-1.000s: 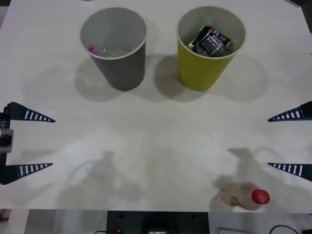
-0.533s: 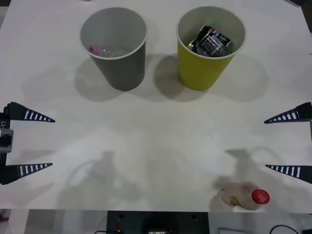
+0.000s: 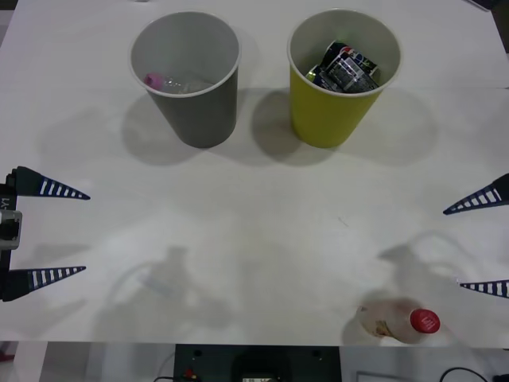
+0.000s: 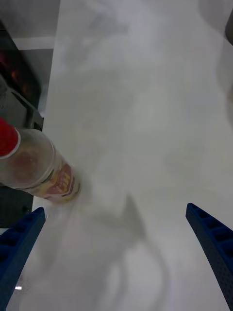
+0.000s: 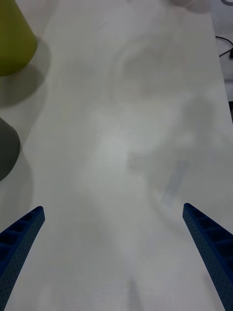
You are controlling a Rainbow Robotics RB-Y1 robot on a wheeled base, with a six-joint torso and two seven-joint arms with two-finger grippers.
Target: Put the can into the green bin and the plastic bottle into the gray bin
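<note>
Since a moment ago, the right gripper (image 3: 483,243) has drawn back toward the right edge of the frame, so less of its two blue fingers is seen, and the gap between them looks about the same; nothing is held. Everything else stayed in place.

I count two bins, one plastic bottle, and two grippers. The plastic bottle (image 3: 398,321) stands near the lower edge of the white table (image 3: 262,231), at the lower right of the frame. Its long axis is about upright, and the red cap (image 3: 424,321) points up toward the camera, leaning slightly to the right. In the right wrist view the plastic bottle (image 4: 36,170) is near one fingertip (image 4: 22,238) but apart from it, with its orange and white label visible.

At the upper middle of the frame, the gray bin (image 3: 189,76) is on the left and the green bin (image 3: 340,73) on the right; they stand upright, close together but not touching. Inside the gray bin lies a small clear bottle with a pink cap (image 3: 155,80). Inside the green bin lie dark crushed cans (image 3: 346,68); how many, I cannot tell.

The left gripper (image 3: 49,232) waits at the left edge of the frame, fingers apart and holding nothing.
</note>
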